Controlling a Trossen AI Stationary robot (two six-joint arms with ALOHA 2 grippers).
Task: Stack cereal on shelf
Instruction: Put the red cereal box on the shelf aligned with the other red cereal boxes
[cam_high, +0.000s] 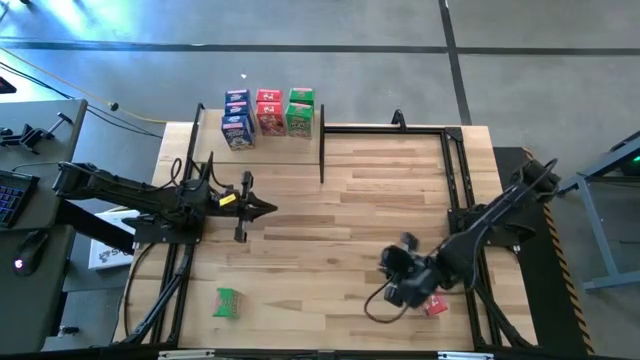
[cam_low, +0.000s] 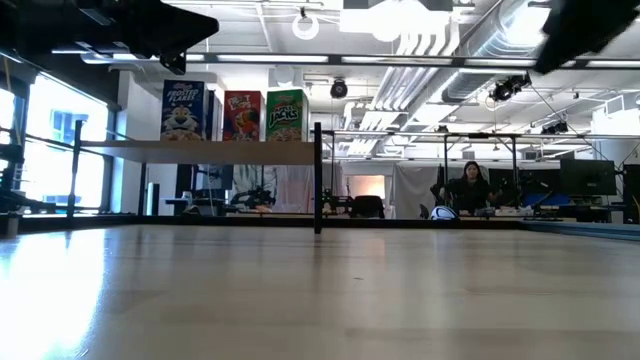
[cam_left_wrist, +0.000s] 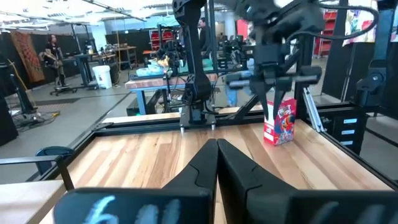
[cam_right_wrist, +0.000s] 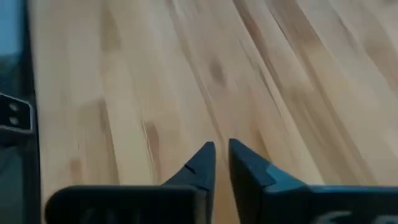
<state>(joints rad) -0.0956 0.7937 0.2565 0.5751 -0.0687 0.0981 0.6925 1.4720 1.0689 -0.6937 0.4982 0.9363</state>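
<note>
Low view shows three cereal boxes on the shelf (cam_low: 200, 151): blue "Frosted Flakes" (cam_low: 183, 110), red (cam_low: 242, 115), green (cam_low: 287, 115). Left claw (cam_high: 268, 209) fingers together; right claw (cam_right_wrist: 221, 163) nearly together above the surface (cam_high: 340, 215), beside a red box (cam_high: 435, 305).

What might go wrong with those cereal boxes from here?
The right gripper hovers beside the red box near the table's edge; a clumsy approach might knock it over or off. The shelf is already crowded with boxes, so adding one could topple them. The green box also lies close to the edge.
</note>
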